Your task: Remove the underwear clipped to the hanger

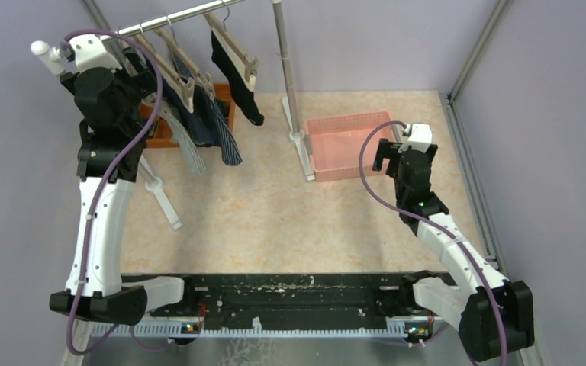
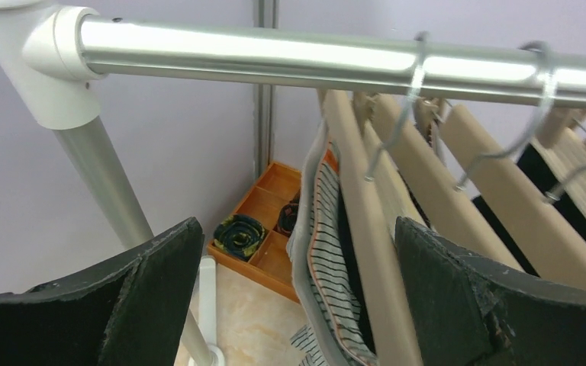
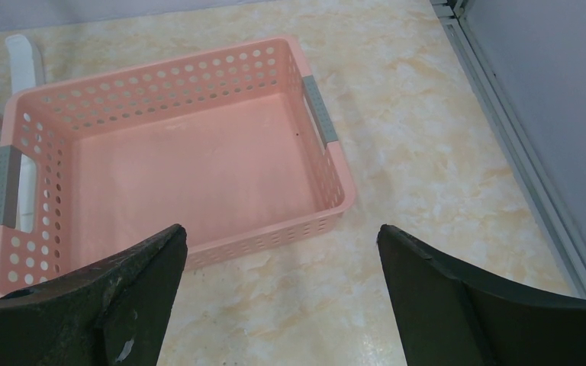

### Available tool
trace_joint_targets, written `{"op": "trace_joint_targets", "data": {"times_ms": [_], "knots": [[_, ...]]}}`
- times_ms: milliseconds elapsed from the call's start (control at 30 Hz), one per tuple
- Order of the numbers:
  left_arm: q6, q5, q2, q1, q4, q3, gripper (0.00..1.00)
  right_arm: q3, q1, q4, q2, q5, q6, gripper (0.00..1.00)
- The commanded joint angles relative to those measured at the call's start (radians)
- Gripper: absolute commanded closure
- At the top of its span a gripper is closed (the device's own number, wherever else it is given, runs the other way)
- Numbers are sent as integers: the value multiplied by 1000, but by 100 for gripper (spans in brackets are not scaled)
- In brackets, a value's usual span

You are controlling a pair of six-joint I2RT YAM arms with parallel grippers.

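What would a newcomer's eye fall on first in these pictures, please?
Probably the dark and striped underwear hanging from wooden hangers on the silver rail, far left, with the left gripper open close beside it. Next, the empty pink basket at right, under the open right gripper.

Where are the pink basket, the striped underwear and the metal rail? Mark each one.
pink basket [image 3: 191, 175]: right wrist view, on its bare floor.
striped underwear [image 2: 334, 259]: left wrist view, on the striped cloth.
metal rail [image 2: 275, 57]: left wrist view, on its shiny middle stretch.
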Motion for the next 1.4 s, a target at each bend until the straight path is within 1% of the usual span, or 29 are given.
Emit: {"op": "trace_joint_targets", "data": {"times_ms": [0,100,233,333,367,467,500,667,867,967,1067,1233,1367], "knots": [[-72,108,37,84,-49,45,0,50,13,32,-33,-9,-16,5],[-100,190,51,121,-67,64,0,48,13,36,-32,-5,-19,5],[-108,240,60,124,-77,81,0,44,13,47,-26,-2,-19,5],[-110,249,57,124,-86,85,1,44,13,50,-17,-1,-21,5],[-111,250,54,125,-90,86,3,45,13,51,-16,-1,-22,5],[-107,253,43,124,-95,86,15,45,13,58,-8,0,-22,5],[-106,250,41,125,-96,85,17,44,13,60,-6,0,-21,5],[-106,231,29,124,-108,85,18,43,13,68,4,-3,-22,5],[-113,256,19,124,-152,88,19,48,14,72,4,-8,-23,5],[-123,284,18,124,-194,104,22,47,18,72,2,-8,-24,5],[-142,335,35,125,-262,161,26,45,22,70,-1,-12,-23,5],[-190,405,66,126,-387,252,25,40,25,75,2,-23,-18,5],[-208,427,86,125,-488,294,24,34,25,84,5,-30,-16,5]]}}
